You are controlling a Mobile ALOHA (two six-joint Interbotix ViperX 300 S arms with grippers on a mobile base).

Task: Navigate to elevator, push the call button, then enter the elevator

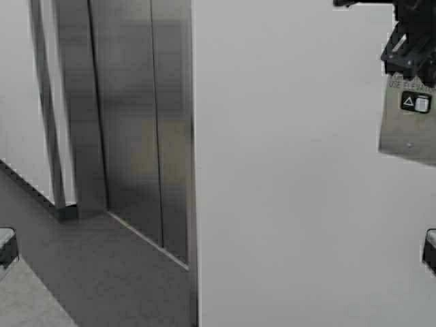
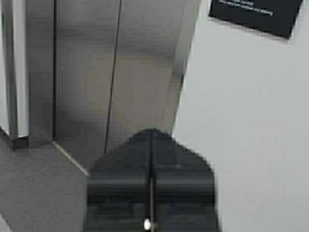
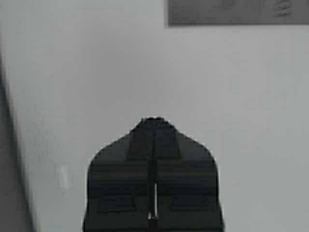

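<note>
Left wrist view: the left gripper [image 2: 151, 140] has its fingers clenched together, grasping nothing, aimed at the elevator [image 2: 116, 72].
Right gripper [image 3: 153, 126]: fingers clenched, nothing between them, facing the white wall [image 3: 96, 72].
Call button [image 1: 411, 119]: steel plate on the wall, far right in the high view.
Elevator doors [image 1: 129, 122]: closed, left of the wall.

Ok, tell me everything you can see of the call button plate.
The call button is a small rectangular brushed-steel plate fixed flat on the white wall, right of the elevator, cut off by the high view's right edge. It carries faint engraved lettering above a dark window holding an up arrow and a pale square. The right gripper overlaps its top edge; contact cannot be told.
</note>
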